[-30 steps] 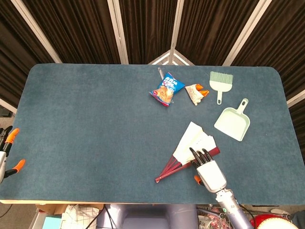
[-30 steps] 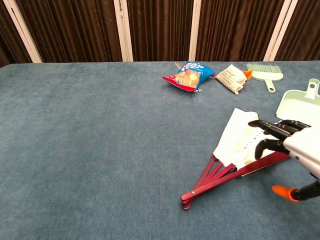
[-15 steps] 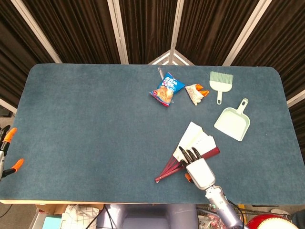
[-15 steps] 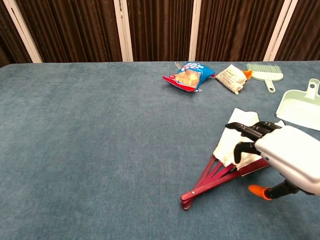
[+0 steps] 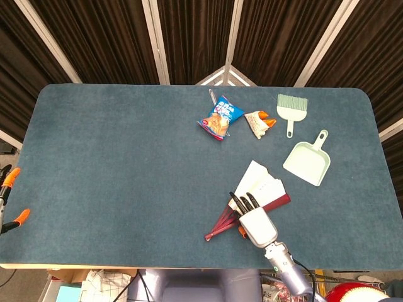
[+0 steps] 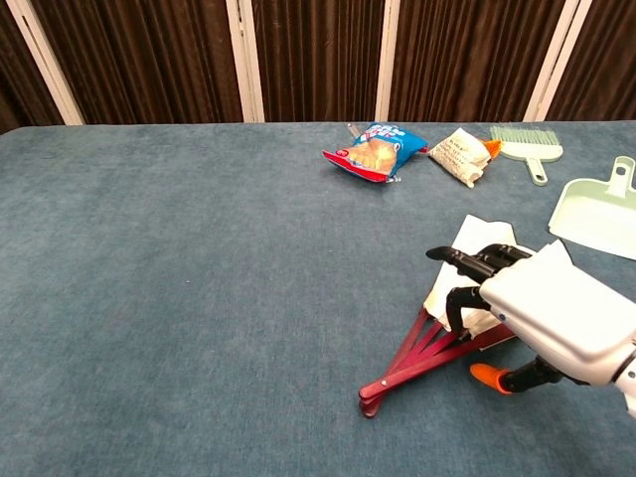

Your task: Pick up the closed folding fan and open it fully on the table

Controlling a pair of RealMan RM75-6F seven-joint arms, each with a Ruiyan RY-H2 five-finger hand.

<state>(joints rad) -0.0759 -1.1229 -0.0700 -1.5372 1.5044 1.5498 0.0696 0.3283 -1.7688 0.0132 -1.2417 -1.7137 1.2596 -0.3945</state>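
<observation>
The folding fan (image 5: 259, 184) (image 6: 465, 266) lies partly spread on the blue table (image 5: 126, 163), with red ribs meeting at a pivot toward the front edge and a cream paper leaf fanning toward the back right. My right hand (image 5: 252, 217) (image 6: 542, 318) hovers low over the ribs and the leaf's lower part, dark fingers (image 6: 467, 260) stretched forward and slightly curled, its orange thumb tip near the table in front of the fan. I cannot tell whether the fingers touch the leaf. My left hand (image 5: 11, 179) shows only at the far left edge, orange tips apart, holding nothing.
At the back sit a blue snack bag (image 5: 220, 117) (image 6: 375, 151) and a crumpled wrapper (image 5: 259, 122) (image 6: 460, 151). A green hand brush (image 5: 291, 107) (image 6: 527, 142) and a green dustpan (image 5: 307, 162) (image 6: 596, 204) lie at the back right, near the fan.
My right hand has slid left over the fan, from its right guard toward the ribs. The fan itself lies as before. The left hand has drawn slightly further out of view.
</observation>
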